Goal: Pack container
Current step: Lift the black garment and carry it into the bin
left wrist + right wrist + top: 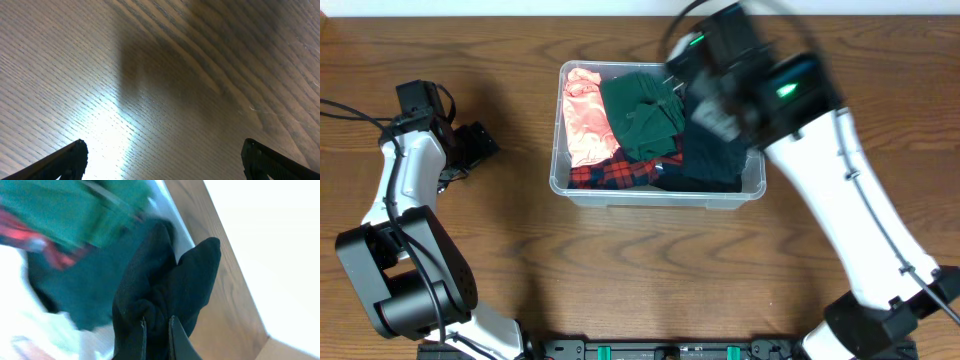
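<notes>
Right fingers [176, 342] clamped a black crumpled cloth [170, 285] over the clear plastic rectangular container [660, 198] at its right end. Left fingers [65, 162] stood apart above the wooden desk [650, 270].

Dark wood-grain table [640, 270], bright glare patch [107, 135], white surface [270, 240] beyond its edge.

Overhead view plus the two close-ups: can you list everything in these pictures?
container: one, clear plastic, middle of table
pink cloth: one, pink, container's left end
green cloth: one, dark green, middle, on top
plaid cloth: one, red and black, front, partly under the green
dark cloth: at least one, black to teal, right end
table: one, brown wood, under everything
left arm: one, white and black, left of container
right arm: one, white, over container's right end
left fingers: two, black, spread open above bare table
right fingers: two, black, closed on the dark cloth
</notes>
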### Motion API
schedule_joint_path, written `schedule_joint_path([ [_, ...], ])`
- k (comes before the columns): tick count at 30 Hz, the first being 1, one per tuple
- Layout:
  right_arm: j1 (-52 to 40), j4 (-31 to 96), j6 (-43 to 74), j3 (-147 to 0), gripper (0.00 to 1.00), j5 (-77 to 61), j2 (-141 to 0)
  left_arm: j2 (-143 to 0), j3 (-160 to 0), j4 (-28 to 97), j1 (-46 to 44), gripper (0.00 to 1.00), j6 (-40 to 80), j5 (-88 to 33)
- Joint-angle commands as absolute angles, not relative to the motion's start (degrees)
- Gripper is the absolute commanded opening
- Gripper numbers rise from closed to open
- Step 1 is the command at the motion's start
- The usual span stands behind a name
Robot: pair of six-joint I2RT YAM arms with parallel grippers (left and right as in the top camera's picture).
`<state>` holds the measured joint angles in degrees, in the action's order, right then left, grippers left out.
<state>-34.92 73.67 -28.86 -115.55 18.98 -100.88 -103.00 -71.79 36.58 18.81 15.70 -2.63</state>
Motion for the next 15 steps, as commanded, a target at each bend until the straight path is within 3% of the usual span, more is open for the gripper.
schedule_joint_path([
  [1, -41.4, 72.9, -29.4, -116.2, 0.01, 24.1, -100.5, -103.4, -71.5, 36.6, 18.9, 0.98, 16.2, -2.5],
  [8, -49.4, 70.4, -30.3, -116.2, 0.01, 24.2, -101.3, -103.4, -71.5, 36.6, 18.9, 0.98, 16.2, -2.5],
  [15, -51.6, 69.5, -32.1, -116.2, 0.01, 23.9, -106.1, -103.4, -71.5, 36.6, 18.9, 0.98, 16.2, -2.5],
])
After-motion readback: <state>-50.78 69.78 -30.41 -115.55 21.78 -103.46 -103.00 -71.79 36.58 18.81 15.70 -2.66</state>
